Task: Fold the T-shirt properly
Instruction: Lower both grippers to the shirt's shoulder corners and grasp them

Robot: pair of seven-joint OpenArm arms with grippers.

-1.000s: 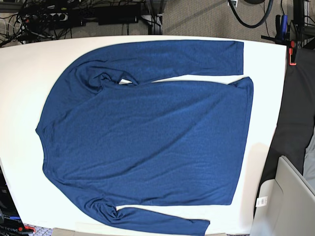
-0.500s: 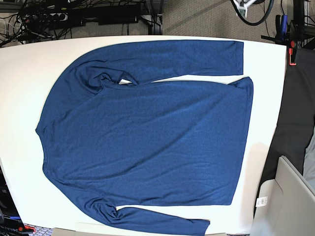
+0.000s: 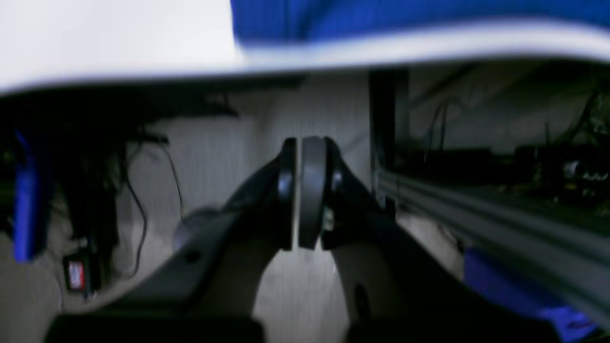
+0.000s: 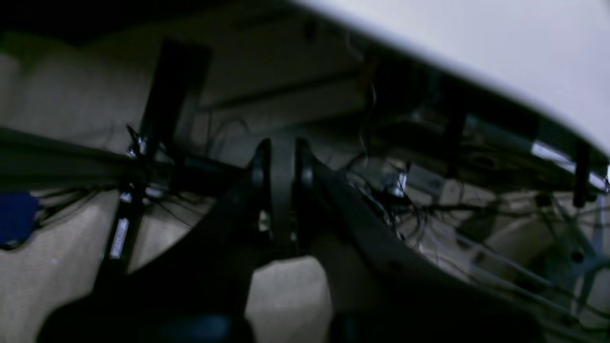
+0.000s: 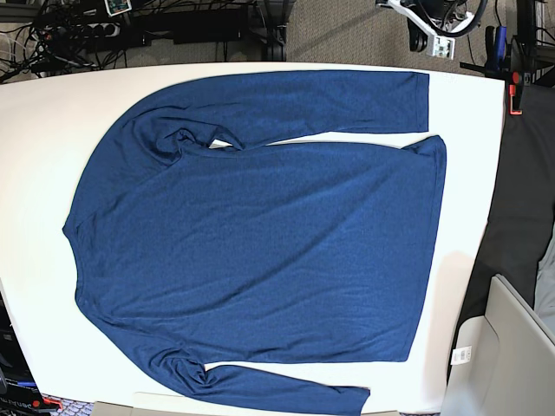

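Lower now in the base view, your left claw (image 3: 307,190) is showing above the tabletop (image 5: 473,173); both it and your right claw (image 4: 283,190) are staying closed, empty. One T-shirt (image 5: 260,251) is lying flat there, two sleeves extending, no print showing.

Blurred left gripper (image 3: 312,143) with fingers together, blue shirt (image 3: 381,19) on white table (image 3: 119,43) edge above, cables behind (image 3: 138,205)

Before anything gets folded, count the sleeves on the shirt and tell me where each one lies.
2. One sleeve runs along the table's far edge, near the arms; the other lies along the opposite edge. Both point toward the hem side.
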